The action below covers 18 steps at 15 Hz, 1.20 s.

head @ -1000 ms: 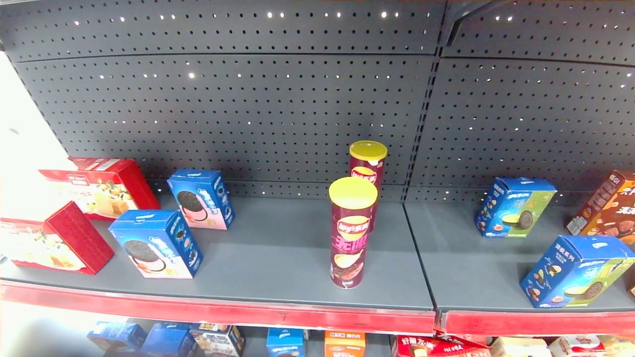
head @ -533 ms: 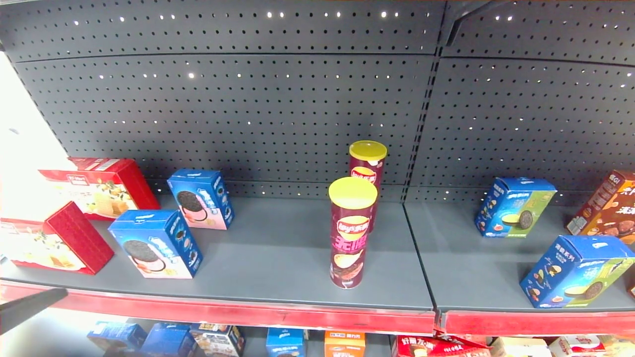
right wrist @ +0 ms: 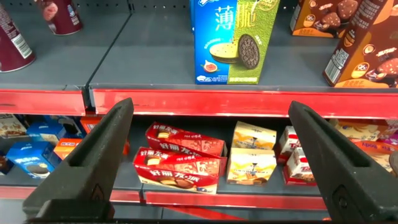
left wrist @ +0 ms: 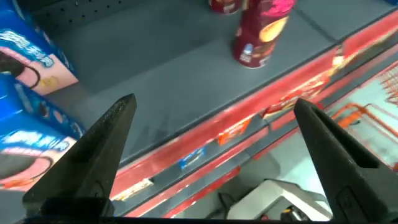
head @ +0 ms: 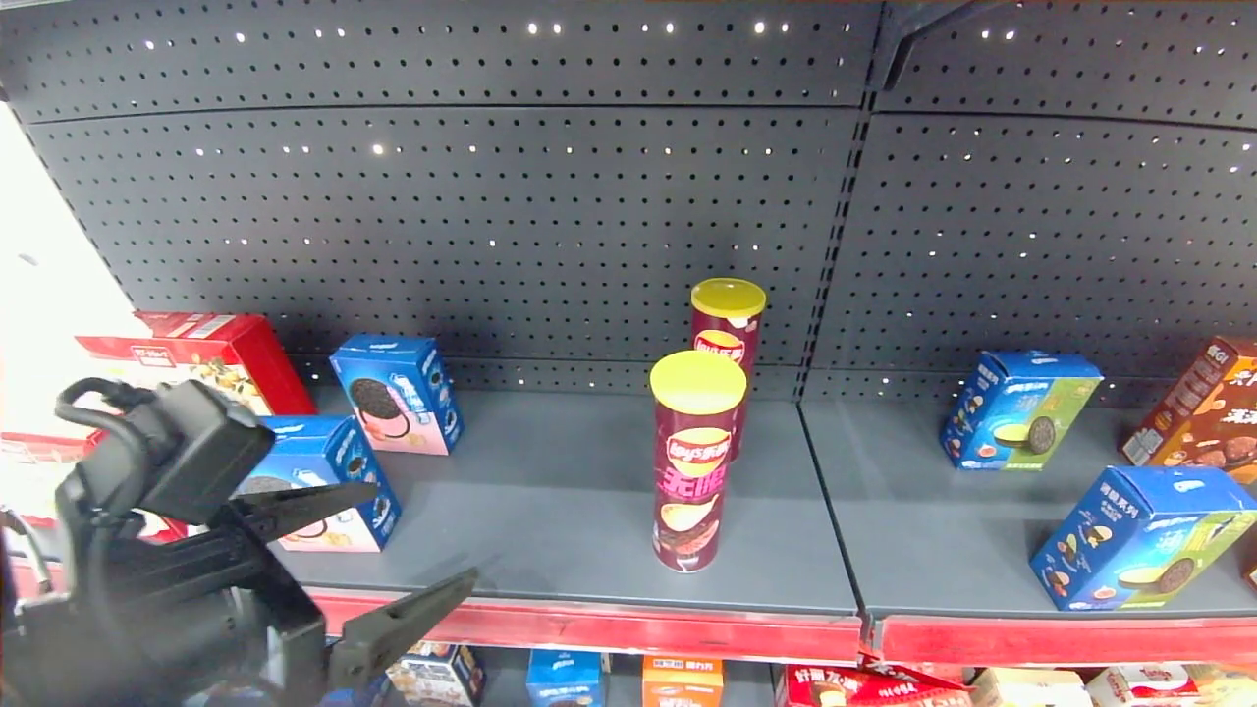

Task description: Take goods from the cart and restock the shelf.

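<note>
L gripper (head: 426,528) spread wide, empty, at front edge of shelf (head: 550,491) by blue cookie box (head: 334,457). R gripper (right wrist: 211,107) also splayed, nothing held, facing red shelf lip (right wrist: 199,99) below green-blue box (right wrist: 235,40). Front chip can (head: 695,462) upright mid-shelf, rear chip can (head: 727,334) just behind.

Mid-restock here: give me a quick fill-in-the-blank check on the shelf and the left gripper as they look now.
1. The front chip can and the rear chip can both have ___ lids.
2. The left gripper is open and holds ___.
3. The red box stands on the shelf to the robot's ___ of both cans.
Missing words: yellow; nothing; left.
</note>
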### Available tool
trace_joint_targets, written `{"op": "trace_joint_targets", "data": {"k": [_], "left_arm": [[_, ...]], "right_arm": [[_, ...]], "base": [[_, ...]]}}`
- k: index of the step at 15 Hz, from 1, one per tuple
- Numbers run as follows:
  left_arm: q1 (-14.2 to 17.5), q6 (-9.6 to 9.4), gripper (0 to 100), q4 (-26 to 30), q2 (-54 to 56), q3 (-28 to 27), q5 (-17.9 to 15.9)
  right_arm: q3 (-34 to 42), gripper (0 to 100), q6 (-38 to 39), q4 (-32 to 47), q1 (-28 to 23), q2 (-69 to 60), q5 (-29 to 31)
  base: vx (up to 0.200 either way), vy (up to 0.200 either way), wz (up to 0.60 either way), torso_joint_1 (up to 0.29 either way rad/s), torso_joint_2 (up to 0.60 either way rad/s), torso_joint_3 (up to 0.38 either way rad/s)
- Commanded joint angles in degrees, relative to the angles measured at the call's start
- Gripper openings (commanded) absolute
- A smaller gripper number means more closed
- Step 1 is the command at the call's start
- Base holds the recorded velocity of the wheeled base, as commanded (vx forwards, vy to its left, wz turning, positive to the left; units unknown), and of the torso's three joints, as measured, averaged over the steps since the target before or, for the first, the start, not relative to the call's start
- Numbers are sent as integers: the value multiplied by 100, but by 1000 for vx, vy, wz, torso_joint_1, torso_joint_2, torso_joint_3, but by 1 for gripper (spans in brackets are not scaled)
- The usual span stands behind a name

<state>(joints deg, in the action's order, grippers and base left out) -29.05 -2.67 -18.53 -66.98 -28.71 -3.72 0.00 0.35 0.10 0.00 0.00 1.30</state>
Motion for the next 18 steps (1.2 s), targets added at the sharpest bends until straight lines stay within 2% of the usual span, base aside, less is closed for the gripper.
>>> {"op": "trace_joint_targets", "data": {"k": [1, 3, 6, 9, 10, 11, 13, 17, 18], "left_arm": [[-198, -14, 100, -274, -984, 41, 398], [-303, -5, 100, -555, -1336, 41, 741], [-347, 30, 100, -1118, -1889, 14, 794], [-277, 82, 100, -1452, -2329, -38, 838], [-268, 135, 100, -1540, -2434, -56, 864], [-241, 276, 100, -1698, -2689, -205, 961], [-241, 460, 100, -1715, -3041, -610, 1154], [-277, 513, 100, -1724, -3366, -935, 1365], [-294, 601, 100, -1724, -3384, -935, 1365]], "right_arm": [[0, 100, 0, -1, 0, 0, 1], [0, 100, 0, -1, 0, 0, 1], [0, 100, 0, -1, 0, 0, 1], [0, 100, 0, -1, 0, 0, 1], [0, 100, 0, -1, 0, 0, 1], [0, 100, 0, -1, 0, 0, 1], [0, 100, 0, -1, 0, 0, 1], [0, 100, 0, -1, 0, 0, 1], [0, 100, 0, -1, 0, 0, 1]], "base": [[0, 0, 0, 0, 0, 0], [0, 0, 0, 0, 0, 0], [0, 0, 0, 0, 0, 0], [0, 0, 0, 0, 0, 0], [0, 0, 0, 0, 0, 0], [0, 0, 0, 0, 0, 0], [0, 0, 0, 0, 0, 0], [0, 0, 0, 0, 0, 0], [0, 0, 0, 0, 0, 0]]}}
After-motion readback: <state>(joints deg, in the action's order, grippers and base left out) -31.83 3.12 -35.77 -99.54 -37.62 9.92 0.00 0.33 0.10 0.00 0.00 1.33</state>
